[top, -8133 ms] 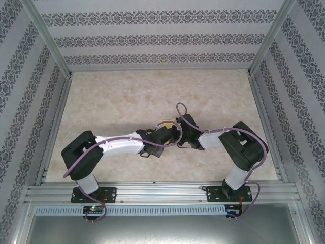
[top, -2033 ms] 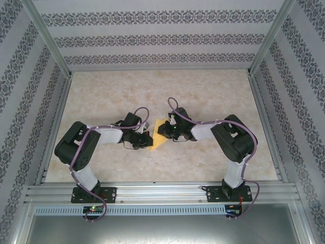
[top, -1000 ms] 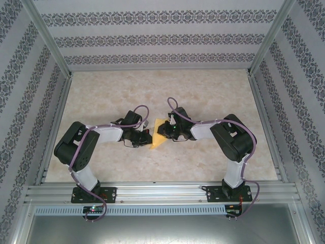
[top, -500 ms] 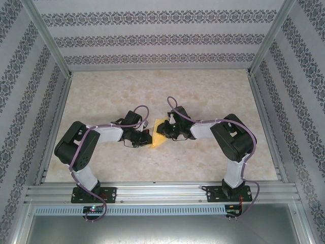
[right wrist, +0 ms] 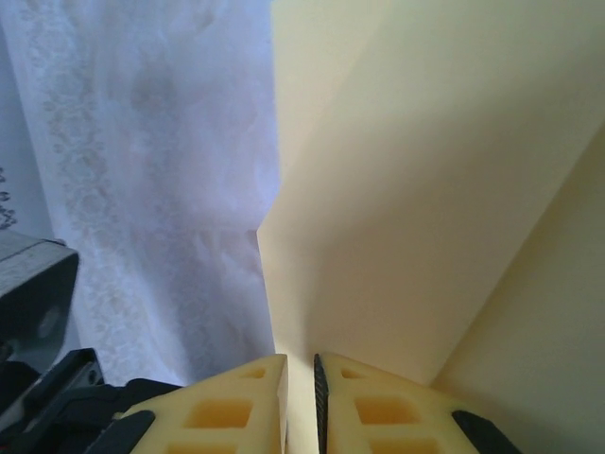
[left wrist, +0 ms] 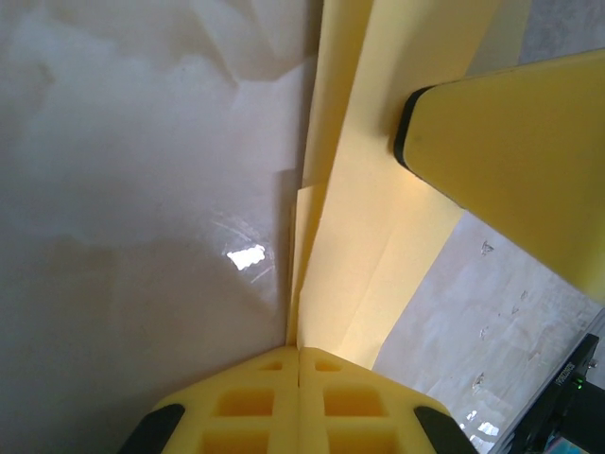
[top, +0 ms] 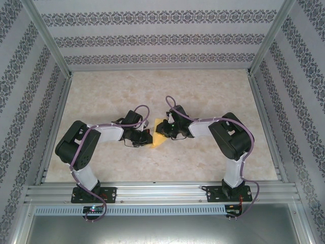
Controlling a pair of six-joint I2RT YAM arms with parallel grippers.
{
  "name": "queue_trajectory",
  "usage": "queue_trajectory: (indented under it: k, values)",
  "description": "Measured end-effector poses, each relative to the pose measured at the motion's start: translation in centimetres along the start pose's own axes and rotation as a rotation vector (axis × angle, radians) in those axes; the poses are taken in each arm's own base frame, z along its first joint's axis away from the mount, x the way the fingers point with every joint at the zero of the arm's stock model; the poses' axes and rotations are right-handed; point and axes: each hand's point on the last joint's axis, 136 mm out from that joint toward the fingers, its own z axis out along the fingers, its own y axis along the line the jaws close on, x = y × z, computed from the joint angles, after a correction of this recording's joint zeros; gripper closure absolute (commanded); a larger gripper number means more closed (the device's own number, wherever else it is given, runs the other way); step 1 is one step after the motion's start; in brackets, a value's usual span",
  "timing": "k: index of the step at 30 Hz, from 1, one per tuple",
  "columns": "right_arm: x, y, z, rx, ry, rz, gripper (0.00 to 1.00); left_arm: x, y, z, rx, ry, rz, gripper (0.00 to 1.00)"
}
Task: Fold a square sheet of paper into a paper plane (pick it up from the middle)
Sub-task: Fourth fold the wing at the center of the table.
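1. Near edge: the bases of both arms are bolted to an aluminium rail (top: 162, 193). The arms bend inward over the tabletop (top: 203, 96).
2. Left gripper (top: 148, 136): it sits slightly left of the tabletop's centre and points right. In the left wrist view its jaws (left wrist: 299, 355) are pressed together, and the lower tip of the sheet of paper (left wrist: 364, 255) runs into the seam between them, pinched.
3. Sheet of paper (top: 158, 138): yellow, folded to a pointed wedge, near the centre of the tabletop between the two grippers. Layered folds and one crease show from the left wrist. It cannot be told whether it touches the tabletop.
4. Right gripper (top: 163, 130): just right of the sheet and facing the left gripper. From the right wrist its jaws (right wrist: 301, 364) are nearly together, with the sheet (right wrist: 425, 189) showing through the thin slit, not gripped. In the left wrist view one of its fingers (left wrist: 510, 151) lies against the sheet's upper part.
5. Far edge: patterned walls (top: 162, 38) enclose the tabletop.
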Motion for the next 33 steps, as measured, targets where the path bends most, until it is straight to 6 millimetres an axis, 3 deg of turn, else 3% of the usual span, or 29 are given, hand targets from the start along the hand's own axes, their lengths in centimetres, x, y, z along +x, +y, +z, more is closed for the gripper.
queue_trajectory:
  k: [10,18,26,33]
  values:
    - [-0.1,-0.3,0.4,0.016,0.009,-0.004,0.83,0.2,-0.1,0.0,0.010,0.009,0.003,0.89]
    - [0.0,-0.2,0.5,0.007,0.019,-0.015,0.83,1.2,-0.3,-0.1,0.037,0.033,0.001,0.89]
    - [0.0,-0.2,0.5,0.008,0.020,-0.018,0.83,2.3,-0.2,-0.3,0.054,0.063,-0.011,0.82]
    - [0.0,-0.2,0.5,0.008,0.019,-0.019,0.83,2.8,-1.3,-0.7,0.090,0.078,0.003,0.83]
